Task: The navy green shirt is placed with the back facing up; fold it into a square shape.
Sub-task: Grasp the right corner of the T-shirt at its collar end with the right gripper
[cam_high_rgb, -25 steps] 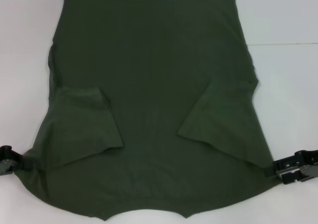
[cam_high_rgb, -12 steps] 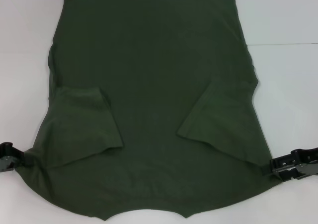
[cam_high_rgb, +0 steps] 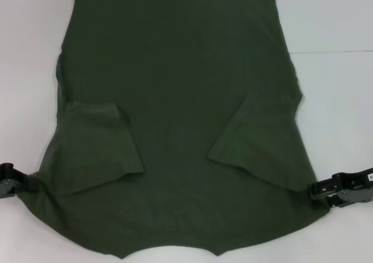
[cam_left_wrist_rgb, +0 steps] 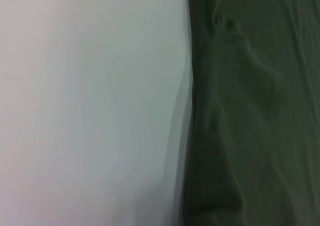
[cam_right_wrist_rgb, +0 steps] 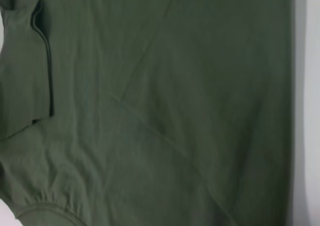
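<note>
Dark olive-green short-sleeved shirt point(cam_high_rgb: 180, 123) of plain soft fabric spread flat on the white worktop point(cam_high_rgb: 332, 24), a black hand at each near shoulder corner.

Head view: both sleeves lie folded inward over the shirt's body, the collar edge nearest the robot and the hem on the far side. The left hand point(cam_high_rgb: 16, 183) sits at the shirt's left shoulder corner, where the fabric is drawn to a point toward it; the right hand point(cam_high_rgb: 317, 190) meets the right shoulder corner. The left hand is clenched on the cloth; I cannot tell whether the right hand is. Left wrist view: the shirt's rumpled edge point(cam_left_wrist_rgb: 250, 116) lies against bare worktop point(cam_left_wrist_rgb: 90, 105). Right wrist view: green fabric point(cam_right_wrist_rgb: 165, 105) fills nearly everything, with a folded sleeve's edge point(cam_right_wrist_rgb: 47, 60) and a strip of worktop point(cam_right_wrist_rgb: 306, 105) beyond the shirt's side.
</note>
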Available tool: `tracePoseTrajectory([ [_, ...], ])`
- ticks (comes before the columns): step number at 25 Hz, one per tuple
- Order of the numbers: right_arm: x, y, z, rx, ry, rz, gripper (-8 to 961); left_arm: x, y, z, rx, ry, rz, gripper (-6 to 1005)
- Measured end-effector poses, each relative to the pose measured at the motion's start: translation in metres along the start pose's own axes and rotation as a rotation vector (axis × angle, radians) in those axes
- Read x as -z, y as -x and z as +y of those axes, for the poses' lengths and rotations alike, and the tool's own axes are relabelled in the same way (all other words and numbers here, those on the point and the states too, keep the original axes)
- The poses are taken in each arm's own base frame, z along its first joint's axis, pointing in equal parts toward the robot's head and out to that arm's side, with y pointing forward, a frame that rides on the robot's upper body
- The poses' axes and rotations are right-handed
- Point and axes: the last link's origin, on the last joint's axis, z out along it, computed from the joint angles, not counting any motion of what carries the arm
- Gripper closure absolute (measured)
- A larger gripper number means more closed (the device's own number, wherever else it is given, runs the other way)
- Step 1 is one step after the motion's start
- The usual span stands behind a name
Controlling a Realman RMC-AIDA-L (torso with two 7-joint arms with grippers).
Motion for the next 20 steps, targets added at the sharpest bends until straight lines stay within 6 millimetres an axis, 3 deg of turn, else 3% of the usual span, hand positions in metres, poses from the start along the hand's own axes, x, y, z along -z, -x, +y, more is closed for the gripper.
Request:
tracePoseTrajectory([
  [20, -0.0058, 0.007, 0.0106, 0.026, 0.023, -0.004, 148, 0.0016, -0.0063, 0.0034, -0.01, 0.001, 0.014, 986],
])
